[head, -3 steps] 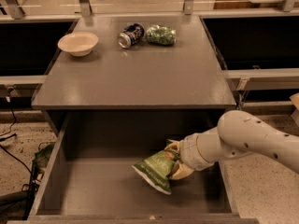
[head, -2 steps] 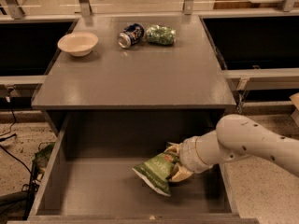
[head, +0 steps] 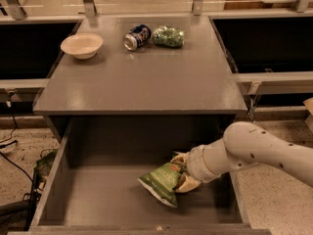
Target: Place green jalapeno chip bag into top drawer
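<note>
The green jalapeno chip bag (head: 163, 181) is a light-green foil bag with white-edged ends, lying tilted on the bottom of the open top drawer (head: 98, 199), right of its middle. My gripper (head: 183, 173) reaches in from the right on a white arm and is shut on the bag's right end, one finger above it and one below. The bag's lower left end touches the drawer floor.
On the grey cabinet top (head: 142, 82) stand a white bowl (head: 81, 45) at the back left, a tipped soda can (head: 137, 36) and a small dark-green shiny bag (head: 168, 35) at the back middle. Cables lie on the floor at the left.
</note>
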`<state>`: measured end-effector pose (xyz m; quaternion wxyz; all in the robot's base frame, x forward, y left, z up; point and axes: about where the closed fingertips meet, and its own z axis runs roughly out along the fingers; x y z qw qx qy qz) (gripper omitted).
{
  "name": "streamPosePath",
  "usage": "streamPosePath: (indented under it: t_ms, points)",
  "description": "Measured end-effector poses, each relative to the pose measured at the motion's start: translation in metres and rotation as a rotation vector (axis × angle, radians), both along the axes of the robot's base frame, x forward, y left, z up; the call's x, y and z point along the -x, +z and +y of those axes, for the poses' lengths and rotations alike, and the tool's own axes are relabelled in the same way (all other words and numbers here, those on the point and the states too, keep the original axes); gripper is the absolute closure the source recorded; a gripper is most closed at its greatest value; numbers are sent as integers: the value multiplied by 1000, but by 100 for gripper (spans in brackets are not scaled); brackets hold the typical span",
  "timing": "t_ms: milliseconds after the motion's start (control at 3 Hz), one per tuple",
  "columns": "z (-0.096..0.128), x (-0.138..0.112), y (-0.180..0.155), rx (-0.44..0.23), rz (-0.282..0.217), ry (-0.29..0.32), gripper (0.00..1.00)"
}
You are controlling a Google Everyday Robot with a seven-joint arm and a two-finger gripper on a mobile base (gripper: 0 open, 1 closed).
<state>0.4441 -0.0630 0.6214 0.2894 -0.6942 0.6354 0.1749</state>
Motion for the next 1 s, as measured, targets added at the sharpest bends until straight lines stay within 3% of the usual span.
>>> streamPosePath:
  t_ms: [333, 667, 1000]
  points:
    - [1, 1, -3, -3, 10, 12, 100]
    - [1, 1, -3, -3, 10, 12, 81]
    - [1, 1, -3, -3, 10, 12, 50]
